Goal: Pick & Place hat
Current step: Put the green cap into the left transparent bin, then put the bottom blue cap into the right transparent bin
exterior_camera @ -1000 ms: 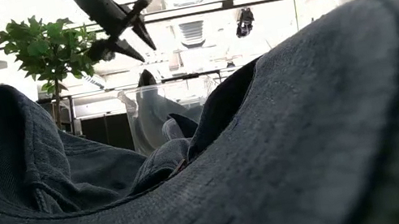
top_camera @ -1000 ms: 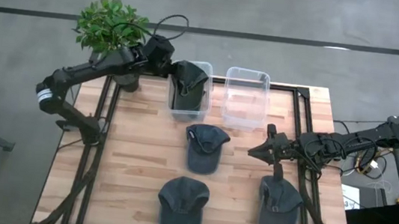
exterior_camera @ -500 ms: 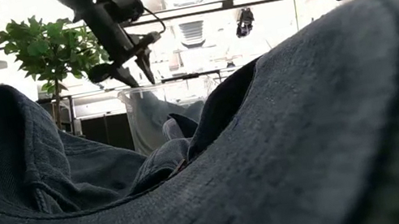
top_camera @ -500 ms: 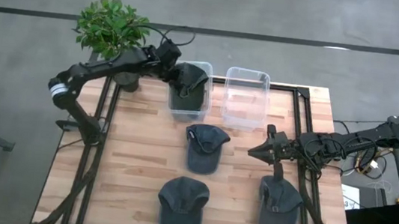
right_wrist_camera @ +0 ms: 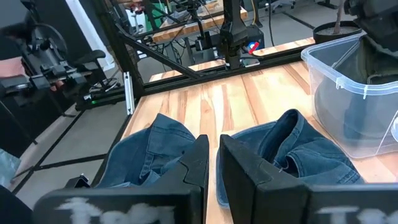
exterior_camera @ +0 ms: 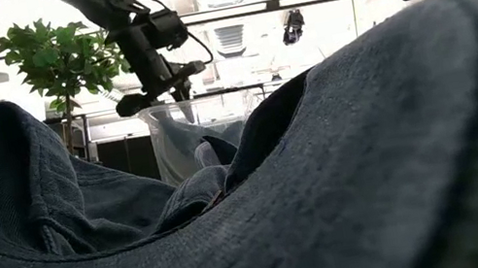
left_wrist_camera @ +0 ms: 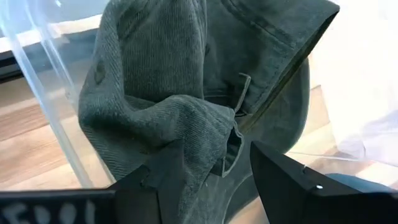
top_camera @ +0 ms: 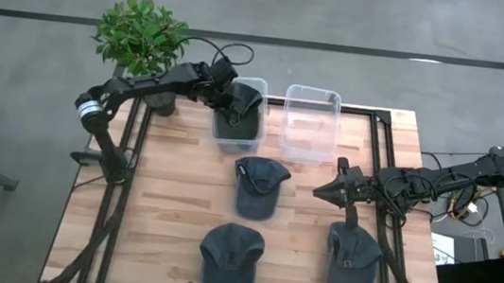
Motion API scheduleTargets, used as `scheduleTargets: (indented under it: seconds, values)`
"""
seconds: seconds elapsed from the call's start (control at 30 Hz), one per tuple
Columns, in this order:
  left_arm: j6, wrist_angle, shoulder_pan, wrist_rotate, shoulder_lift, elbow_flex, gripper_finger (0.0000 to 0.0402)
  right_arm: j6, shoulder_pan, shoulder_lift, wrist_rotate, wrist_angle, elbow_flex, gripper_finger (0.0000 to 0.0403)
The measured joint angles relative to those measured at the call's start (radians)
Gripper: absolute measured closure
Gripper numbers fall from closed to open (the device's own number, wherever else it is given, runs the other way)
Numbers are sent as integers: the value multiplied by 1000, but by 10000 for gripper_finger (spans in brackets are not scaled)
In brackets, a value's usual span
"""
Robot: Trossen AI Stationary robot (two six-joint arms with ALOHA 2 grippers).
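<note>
A dark grey hat [top_camera: 239,113] lies crumpled in the left clear bin [top_camera: 260,85], leaning up its wall; the left wrist view shows it as a hat [left_wrist_camera: 205,93] with a bunched fold. My left gripper [top_camera: 228,84] hovers open at that bin's far left corner, one finger on either side of the fold [left_wrist_camera: 208,146]. In the low view the left gripper [exterior_camera: 154,97] is at the bin's rim. Three more hats rest flat on the table [top_camera: 258,186] [top_camera: 231,261] [top_camera: 353,258]. My right gripper [top_camera: 325,190] waits shut above the table's right side. My left gripper's open fingers [left_wrist_camera: 163,180] stand beside the hat's bunched fold [left_wrist_camera: 199,124], coming from above at a slant. Whether either finger touches the cloth, I cannot tell.
An empty clear bin [top_camera: 310,122] stands to the right of the filled one. A potted plant [top_camera: 140,35] is off the far left corner. In the low view a hat [exterior_camera: 327,187] right at the lens blocks most of the table.
My left gripper has come down toward the left bin's rim and shifted slightly toward the table's right, its wrist turning. The hat in the bin has slumped lower.
</note>
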Motion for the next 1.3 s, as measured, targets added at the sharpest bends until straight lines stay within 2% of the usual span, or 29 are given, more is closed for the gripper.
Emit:
scheduleTargets:
  seconds: [0.4,0.53,0.67,0.8,0.9,1.07,1.17,1.3]
  values:
    - [9,-41,1,4,-51,123,220,0,0,0,0,0,0,367]
    - [10,-80,-17,44,-98,153,220,0,0,0,0,0,0,367]
    - [1,-130,-67,111,-157,155,220,0,0,0,0,0,0,367]
    - [-20,-159,-179,127,-236,138,220,-1,0,0,-1,0,0,367]
    - [-59,-157,-286,84,-290,116,220,-1,0,0,-1,0,0,367]
    - [-192,-150,-480,-113,-355,72,220,-1,0,1,-1,0,0,367]
    - [-287,-149,-572,-197,-378,33,220,-1,0,1,-1,0,0,367]
    - [-410,-146,-671,-214,-386,-16,220,-1,0,1,-1,-1,0,367]
